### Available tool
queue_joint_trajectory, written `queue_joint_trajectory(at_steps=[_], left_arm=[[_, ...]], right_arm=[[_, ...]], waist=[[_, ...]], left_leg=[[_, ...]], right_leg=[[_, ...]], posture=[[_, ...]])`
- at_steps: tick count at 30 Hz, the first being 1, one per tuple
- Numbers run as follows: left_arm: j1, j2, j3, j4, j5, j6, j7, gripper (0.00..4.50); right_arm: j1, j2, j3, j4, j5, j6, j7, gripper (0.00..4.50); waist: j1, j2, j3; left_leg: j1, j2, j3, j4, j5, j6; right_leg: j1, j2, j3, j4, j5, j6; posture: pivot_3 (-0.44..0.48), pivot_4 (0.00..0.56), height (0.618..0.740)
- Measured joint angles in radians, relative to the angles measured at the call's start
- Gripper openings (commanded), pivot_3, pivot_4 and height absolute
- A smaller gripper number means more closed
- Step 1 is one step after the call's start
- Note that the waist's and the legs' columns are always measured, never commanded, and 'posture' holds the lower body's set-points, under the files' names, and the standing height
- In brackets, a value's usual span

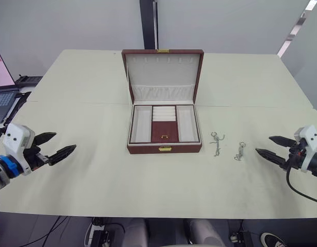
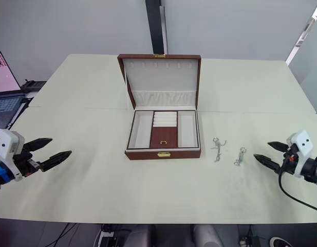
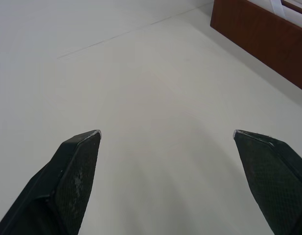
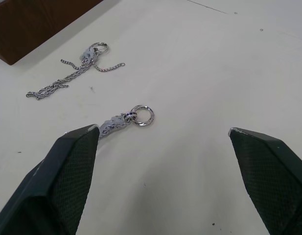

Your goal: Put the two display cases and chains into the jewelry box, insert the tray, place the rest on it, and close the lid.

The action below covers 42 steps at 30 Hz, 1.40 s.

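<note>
While hovering low over the counter (image 1: 96, 185) at the robot's right edge, with black fingers (image 4: 67, 166) spread wide and holding nothing: the right gripper (image 1: 271, 147), pointing inward toward the two pieces of jewelry. Lying just ahead of those fingertips, between them and the jewelry box (image 1: 164, 103): the smaller chain (image 1: 239, 151), a short piece with a ring at one end, its long axis running roughly away from the robot and so roughly crosswise to the fingers' line of approach. Lying just beyond it, nearer the box and just beside its front right corner: the longer chain (image 1: 217, 143), loosely tangled, with a loose end trailing off to one side. Sitting well apart from both, across the box at the robot's left: the left gripper (image 1: 56, 146), likewise spread wide and empty, facing bare counter with the box wall off to one side.

Standing open at the centre, lid upright: the box, with a tray of cream compartments seemingly already seated inside. Judging by position, clearly the right arm's reach, likely calling for a short advance and a descent straddling the smaller chain's middle. Worth minding: thin links lying flat, easily slipping between closing fingers.
</note>
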Motion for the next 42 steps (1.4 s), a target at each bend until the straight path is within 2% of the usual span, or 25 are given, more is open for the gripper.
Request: queue_joint_trajectory(at_steps=[16, 24, 30, 36, 42], left_arm=[[0.013, -0.005, 0.011, 0.0, 0.014, -0.002, -0.013, 4.5], [0.084, -0.068, -0.062, -0.264, -0.014, 0.042, -0.033, 4.5], [0.073, -0.067, -0.183, -0.418, -0.032, 0.068, -0.107, 4.5], [-0.036, -0.081, -0.303, -0.482, -0.032, 0.05, -0.16, 4.5], [-0.062, -0.125, -0.393, -0.544, -0.03, 0.012, -0.176, 4.5]], right_arm=[[0.023, -0.001, -0.001, 0.011, 0.003, -0.018, -0.035, 4.48], [0.107, 0.122, -0.042, -0.247, 0.087, 0.124, -0.225, 4.48], [0.164, 0.259, -0.005, -0.509, 0.11, 0.227, -0.437, 4.48], [0.182, 0.367, 0.079, -0.597, 0.024, 0.254, -0.629, 4.48], [0.222, 0.447, 0.135, -0.598, -0.097, 0.226, -0.775, 4.48]], waist=[[0.002, 0.0, 0.0], [0.004, 0.0, 0.0], [0.004, 0.0, 0.0], [0.004, 0.0, 0.0], [0.004, 0.0, -0.001]], left_leg=[[0.0, 0.0, 0.0, 0.0, 0.0, 0.0], [0.0, 0.0, -0.001, 0.0, 0.0, 0.0], [0.0, 0.0, -0.001, 0.001, 0.0, -0.001], [0.0, 0.0, -0.001, 0.001, 0.0, -0.001], [0.0, 0.0, -0.001, 0.0, 0.0, -0.001]], right_leg=[[0.0, 0.0, 0.0, 0.001, 0.0, 0.0], [0.001, 0.0, 0.0, 0.001, 0.0, 0.0], [0.001, 0.0, 0.0, 0.003, 0.0, 0.0], [0.001, 0.0, 0.0, 0.003, 0.0, 0.001], [-0.001, 0.0, 0.001, 0.002, 0.0, 0.0]], posture=[[0.0, 0.15, 0.74], [0.0, 0.15, 0.74], [0.0, 0.15, 0.74], [0.0, 0.15, 0.74], [0.0, 0.15, 0.74]])
